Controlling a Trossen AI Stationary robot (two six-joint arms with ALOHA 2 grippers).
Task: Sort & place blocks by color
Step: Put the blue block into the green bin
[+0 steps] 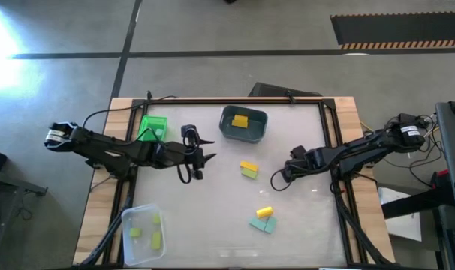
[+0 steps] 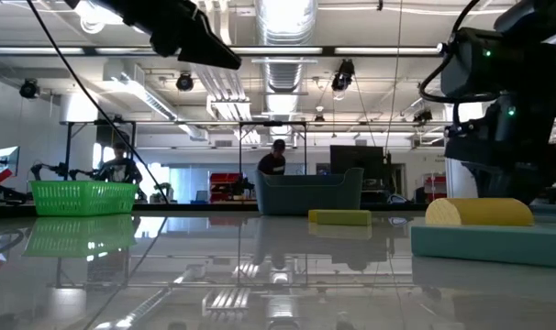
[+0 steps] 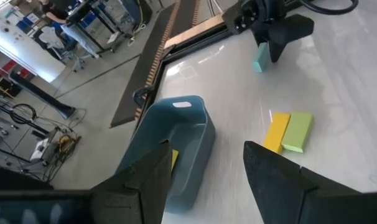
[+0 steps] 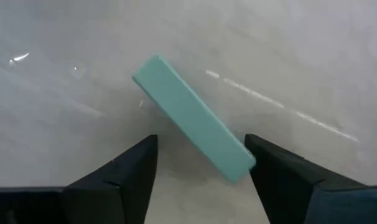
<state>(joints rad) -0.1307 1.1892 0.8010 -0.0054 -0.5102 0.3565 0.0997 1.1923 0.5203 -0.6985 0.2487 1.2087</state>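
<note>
Beside the grey-blue bin (image 1: 243, 124) holding two yellow blocks (image 1: 239, 121), a yellow-and-lime pair (image 1: 248, 169) lies; farther off, teal blocks (image 1: 263, 223) carry a yellow one (image 1: 264, 213).

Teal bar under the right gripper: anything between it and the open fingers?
Nothing visible. The right gripper is open directly over the teal bar, which lies flat and alone on the bare table, slanted across the gap between the fingers.

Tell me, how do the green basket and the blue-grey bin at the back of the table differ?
The green basket has open mesh walls, while the blue-grey bin has solid, smooth walls. The basket is bright green; the bin is a dull slate blue. The bin holds two yellow blocks; what the basket holds is hard to make out. The basket sits nearer the left arm's side, the bin nearer the middle. Both are open-topped containers standing on the table.
</note>
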